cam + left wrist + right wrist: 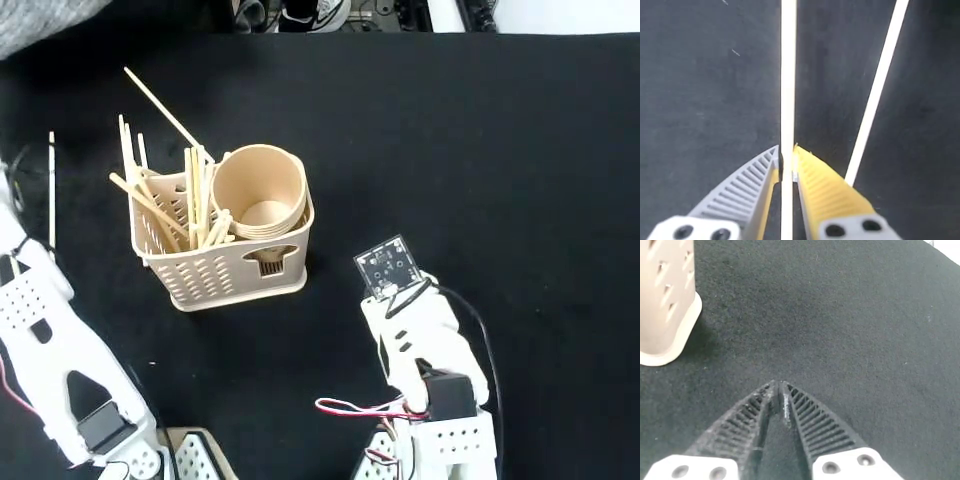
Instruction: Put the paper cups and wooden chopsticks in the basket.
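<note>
Left tool (786,159) gripping chopstick (788,75), second chopstick (878,85) beside

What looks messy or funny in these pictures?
The chopsticks in the basket lean every which way, and one long chopstick pokes out at a steep slant past the rim. Two are not in yet: the left gripper is shut on a chopstick, and another chopstick is beside it. The paper cups sit neatly nested.
</note>
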Tool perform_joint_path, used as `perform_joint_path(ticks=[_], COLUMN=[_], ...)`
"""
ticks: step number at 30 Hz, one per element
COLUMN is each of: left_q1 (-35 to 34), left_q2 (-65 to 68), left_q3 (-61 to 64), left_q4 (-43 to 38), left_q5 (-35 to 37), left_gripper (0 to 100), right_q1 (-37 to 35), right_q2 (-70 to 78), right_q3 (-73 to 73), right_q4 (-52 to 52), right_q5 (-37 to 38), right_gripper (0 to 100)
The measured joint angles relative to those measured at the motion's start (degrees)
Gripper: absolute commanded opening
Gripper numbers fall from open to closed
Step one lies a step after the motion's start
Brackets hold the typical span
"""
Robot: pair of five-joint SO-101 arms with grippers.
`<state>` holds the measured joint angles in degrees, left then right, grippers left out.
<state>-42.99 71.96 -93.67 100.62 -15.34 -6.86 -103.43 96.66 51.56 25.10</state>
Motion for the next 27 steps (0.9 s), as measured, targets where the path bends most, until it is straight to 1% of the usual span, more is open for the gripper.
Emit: perform_joint_path(ticks=[4, 6, 8, 11, 15, 21, 23, 27], left_q1=[0.09, 0.09, 0.09, 0.09, 2.64, 7.03, 8.53, 10.73], left_q2=[-8.0, -13.01, -18.64, -27.25, -39.21, -56.62, -62.15, -72.79], left_q3=[6.15, 12.57, 20.57, 33.14, 47.21, 62.95, 67.52, 78.68], left_q4=[0.09, 0.09, 0.09, 0.09, 0.0, -0.18, -1.67, -7.38], left_q5=[7.21, 10.2, 11.69, 12.31, 12.48, 12.48, 12.48, 12.75], left_gripper=[3, 3, 3, 3, 3, 3, 3, 3], right_q1=[0.0, 0.0, 0.0, 0.0, 0.0, 0.0, 0.0, 0.0], right_q2=[0.0, 0.0, 0.0, 0.0, 0.0, 0.0, 0.0, 0.0], right_q3=[0.0, 0.0, 0.0, 0.0, 0.0, 0.0, 0.0, 0.0], right_q4=[0.0, 0.0, 0.0, 0.0, 0.0, 0.0, 0.0, 0.0], right_q5=[0.0, 0.0, 0.0, 0.0, 0.0, 0.0, 0.0, 0.0], right_gripper=[1.2, 1.2, 1.2, 1.2, 1.2, 1.2, 1.2, 1.2])
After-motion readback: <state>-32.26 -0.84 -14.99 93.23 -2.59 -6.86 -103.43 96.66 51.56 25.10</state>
